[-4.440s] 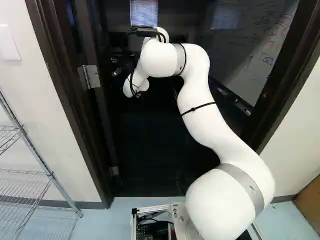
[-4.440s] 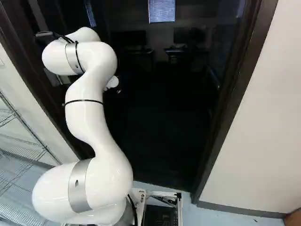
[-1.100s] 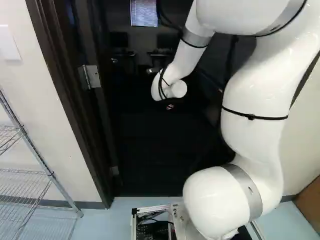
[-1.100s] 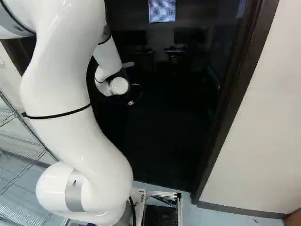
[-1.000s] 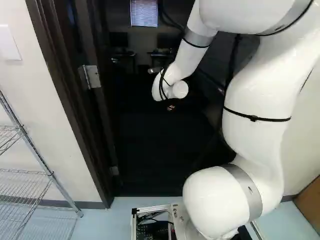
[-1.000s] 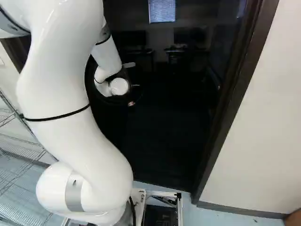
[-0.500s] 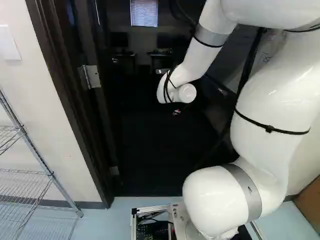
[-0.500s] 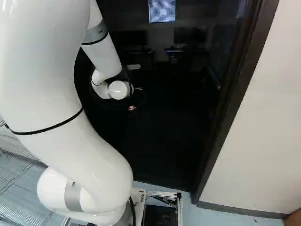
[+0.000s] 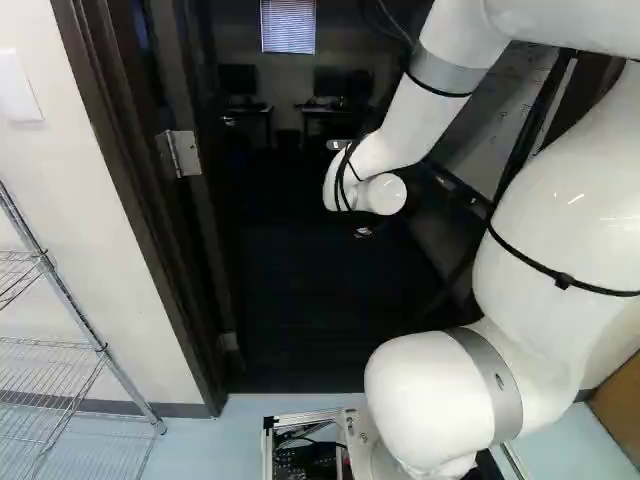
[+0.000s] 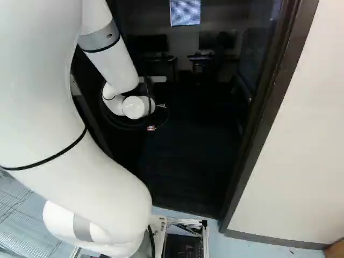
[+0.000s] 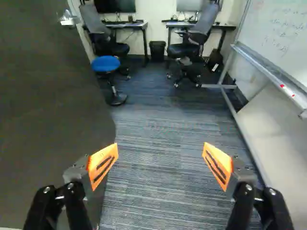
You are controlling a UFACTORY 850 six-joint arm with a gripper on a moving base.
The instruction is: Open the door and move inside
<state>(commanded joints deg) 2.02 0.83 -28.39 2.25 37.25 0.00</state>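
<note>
In the left base view the gripper [image 9: 363,232] is a small, mostly hidden shape under the white wrist, inside the doorway. The wrist view shows my gripper [image 11: 160,165] open, its orange pads wide apart with nothing between them. The dark door [image 11: 48,96] stands swung inward, filling the space beside and behind one finger; that finger overlaps it in view, and I cannot tell whether they touch. Its metal handle [image 11: 68,19] lies farther ahead on that same side. A hinge [image 9: 180,153] shows on the door frame [image 9: 130,200] in the left base view.
A whiteboard on a stand [image 11: 268,72] flanks the gripper opposite the door. Farther in are a blue stool [image 11: 105,63], office chairs [image 11: 184,48], desks and a bin [image 11: 157,50]. A wire shelf [image 9: 60,345] stands left of the doorway; the right frame post [image 10: 269,113] borders a wall.
The arm has swung its links outward and brought the wrist away from the hinge side, toward the middle of the doorway and lower in the left base view. The base has stayed put.
</note>
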